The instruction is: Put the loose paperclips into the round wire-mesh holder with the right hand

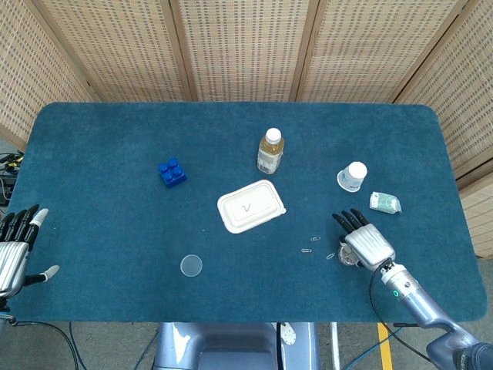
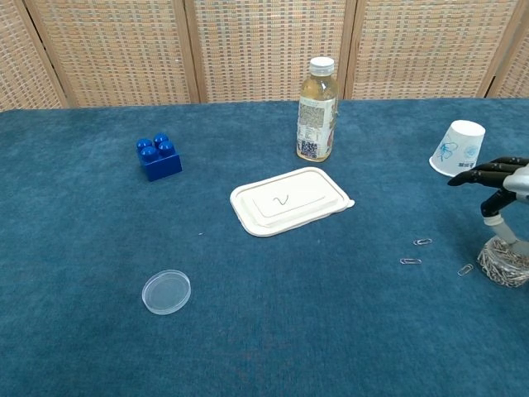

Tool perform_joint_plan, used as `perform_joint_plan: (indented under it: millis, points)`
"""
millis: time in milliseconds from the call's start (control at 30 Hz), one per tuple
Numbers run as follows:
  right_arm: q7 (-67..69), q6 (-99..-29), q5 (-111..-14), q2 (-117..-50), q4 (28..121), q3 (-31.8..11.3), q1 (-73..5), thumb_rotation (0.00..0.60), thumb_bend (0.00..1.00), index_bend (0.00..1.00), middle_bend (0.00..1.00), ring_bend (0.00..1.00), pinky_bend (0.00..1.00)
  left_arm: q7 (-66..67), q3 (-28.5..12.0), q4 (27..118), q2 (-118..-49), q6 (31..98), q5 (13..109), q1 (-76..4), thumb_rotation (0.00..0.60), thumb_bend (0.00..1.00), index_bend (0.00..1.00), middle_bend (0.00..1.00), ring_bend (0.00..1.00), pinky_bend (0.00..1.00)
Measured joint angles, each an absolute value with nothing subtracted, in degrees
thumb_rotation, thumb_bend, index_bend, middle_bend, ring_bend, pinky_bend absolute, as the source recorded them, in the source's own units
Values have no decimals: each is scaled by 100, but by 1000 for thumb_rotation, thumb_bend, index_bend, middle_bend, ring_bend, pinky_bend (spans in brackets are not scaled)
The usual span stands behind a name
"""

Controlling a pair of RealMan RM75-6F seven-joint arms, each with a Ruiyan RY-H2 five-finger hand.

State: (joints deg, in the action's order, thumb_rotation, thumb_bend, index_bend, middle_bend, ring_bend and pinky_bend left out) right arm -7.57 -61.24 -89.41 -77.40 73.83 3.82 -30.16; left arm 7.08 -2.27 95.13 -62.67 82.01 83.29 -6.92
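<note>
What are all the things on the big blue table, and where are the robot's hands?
table: one, blue, fills the view
bottle: one, yellowish, back centre
block: one, blue, left
container: one, white, centre
lid: one, clear, front left
cup: one, white, upside down, right
packet: one, greenish, far right
paperclips: three loose, silver, beside holder
holder: one, wire mesh, right
left hand: fingers apart, left edge
right hand: above holder

On the bench lie three loose paperclips, one wire-mesh holder, one bottle, one blue block, one white lid, one clear disc, one paper cup and one packet.
</note>
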Motion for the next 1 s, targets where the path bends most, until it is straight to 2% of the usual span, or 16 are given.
perform_joint_plan:
  millis: [733,767,900,1000]
  points:
    - [-834,-5940,-8910,-7707,7243,362,-2953,600,669,602,55,0,20,712,-223,9518,-6273,8205,8334,-690,600,0,0,0,0,0]
    - [-834,-5933,-8911,-7698,7257,359,-2954,600,649,578,55,0,21,708,-224,9518,-6270,8205,8332,-689,600,0,0,0,0,0]
    - [-895,-5913,-8889,-7672,7298,340,-2953,600,439,472,55,0,20,690,-222,9519,-6260,8203,8341,-691,600,0,0,0,0,0]
    - [-982,-5903,-8851,-7651,7333,315,-2943,600,433,467,55,0,21,678,-221,9520,-6256,8209,8343,-687,600,0,0,0,0,0]
